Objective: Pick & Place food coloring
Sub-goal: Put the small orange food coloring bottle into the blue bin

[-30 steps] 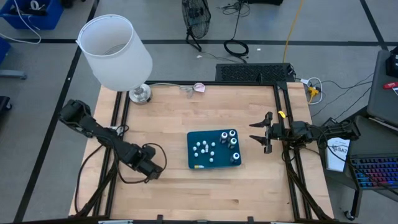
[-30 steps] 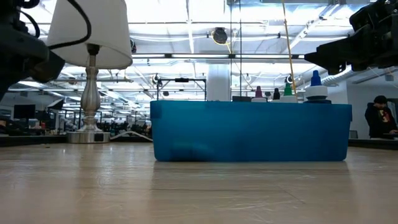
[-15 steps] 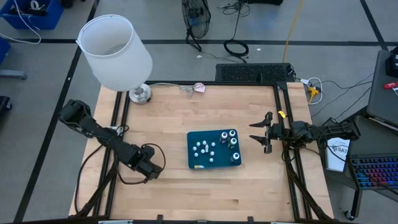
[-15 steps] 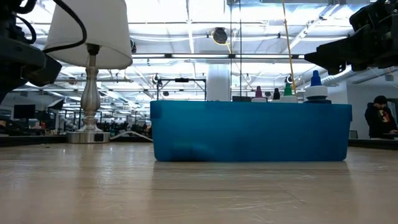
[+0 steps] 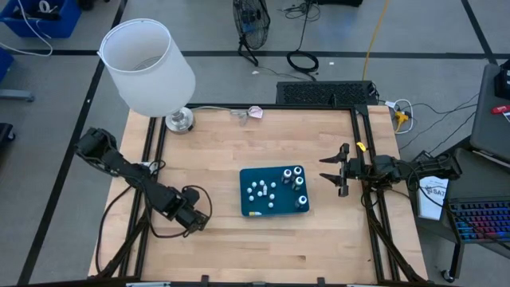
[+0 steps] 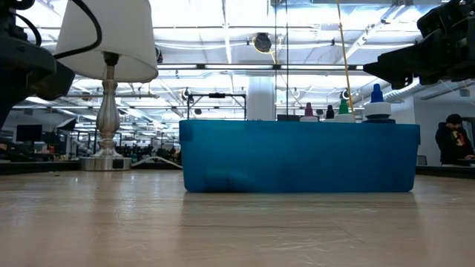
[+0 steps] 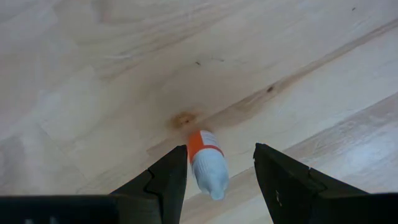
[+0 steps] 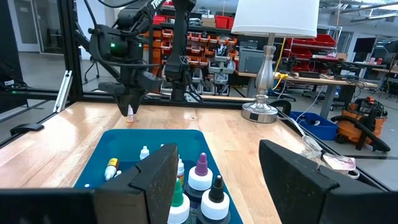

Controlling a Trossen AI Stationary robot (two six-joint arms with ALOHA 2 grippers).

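Note:
A small bottle (image 7: 207,167) with an orange band and a whitish tapered end sits on the bare wood between the fingers of my open left gripper (image 7: 221,155), close to one finger. I cannot tell whether that finger touches it. This gripper (image 5: 191,217) points down near the table's left side, left of the teal-blue tray (image 5: 244,194). The tray holds several capped bottles (image 5: 296,180) at its right end and small whitish pieces (image 5: 261,191) in its middle. My open right gripper (image 5: 323,168) hovers level, just right of the tray, pointing at it.
A white-shaded lamp (image 5: 147,68) stands on its metal base (image 5: 179,119) at the far left corner. A small pink thing (image 5: 255,112) lies at the far edge. Bare wood spreads near and far of the tray. Black frame rails run along both sides.
My left gripper has edged a little toward the table's left edge. The tray, its bottles and my right arm have kept still.

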